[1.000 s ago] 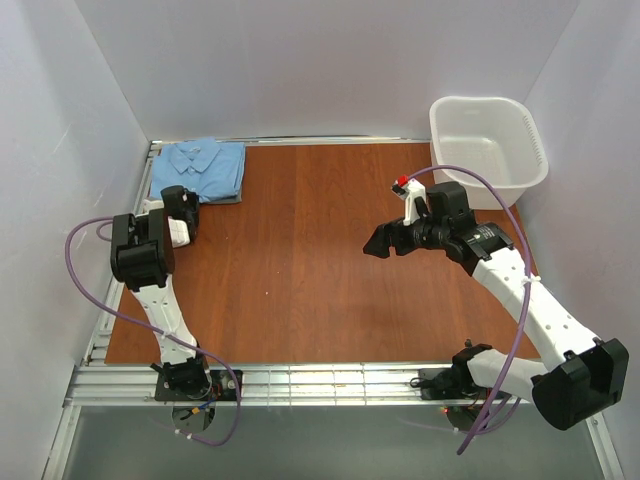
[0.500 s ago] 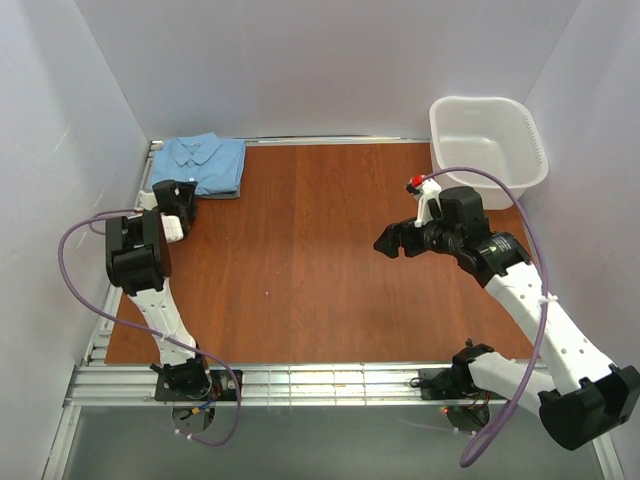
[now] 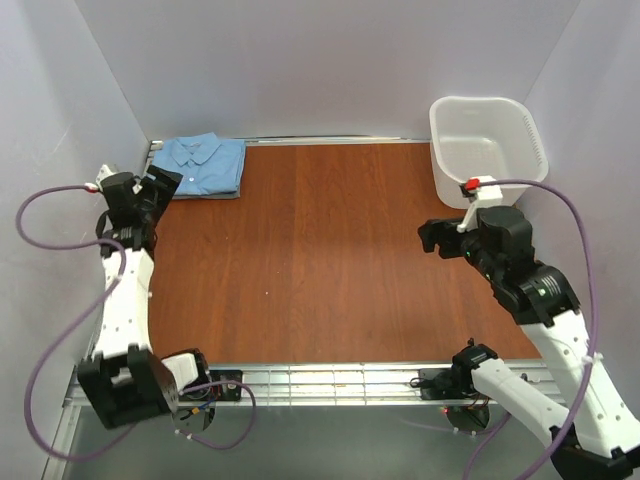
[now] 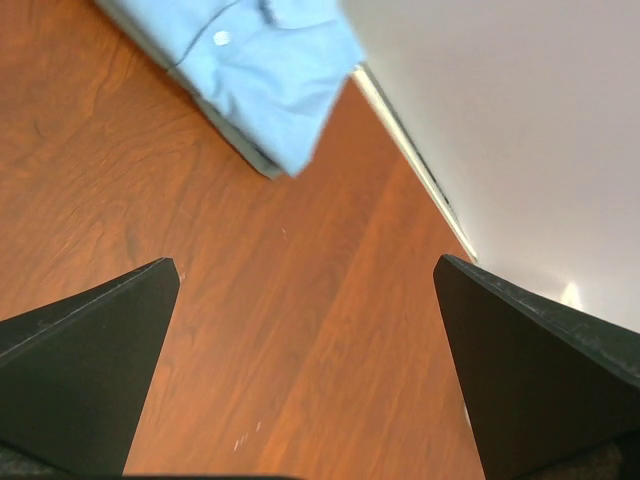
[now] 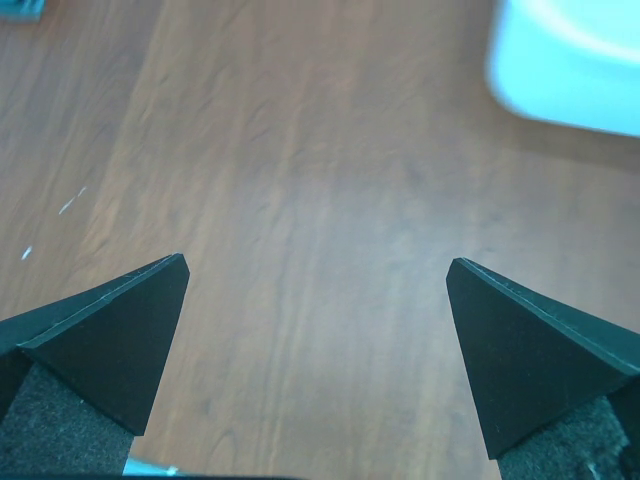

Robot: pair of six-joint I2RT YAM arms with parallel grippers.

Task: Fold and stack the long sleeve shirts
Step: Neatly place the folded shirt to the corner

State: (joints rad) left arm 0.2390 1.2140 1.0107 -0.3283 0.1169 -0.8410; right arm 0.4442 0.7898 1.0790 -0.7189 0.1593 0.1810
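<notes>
Over at the far-left corner, the left claw point(image 3: 160, 183) hangs with its jaws spread wide and nothing between them. The left wrist view shows only bare wood in the gap. Just beyond its tips lies the sky-blue shirt point(image 3: 200, 165), folded into a neat rectangle, collar up, tucked against the back rail. A thin darker edge point(image 3: 212, 196) peeks out beneath it. That may be the grey-green shirt, but too little shows to be sure.

That cloth looks light, soft and floppy. It will likely sag and unfold if pinched at one corner. The near folded edge seems the better hold, taken through all layers, ideally with both claws.

Now the pose: the left arm rises from its base along the left edge of the surface point(image 3: 300, 240), wrist bent so the claw points at the stack.

Across the way, the right claw point(image 3: 430, 238) is also gaping and empty. It hovers over bare wood, just in front of the white basket point(image 3: 488, 150), well apart from the shirts. Its forearm slants up from the lower right.
</notes>
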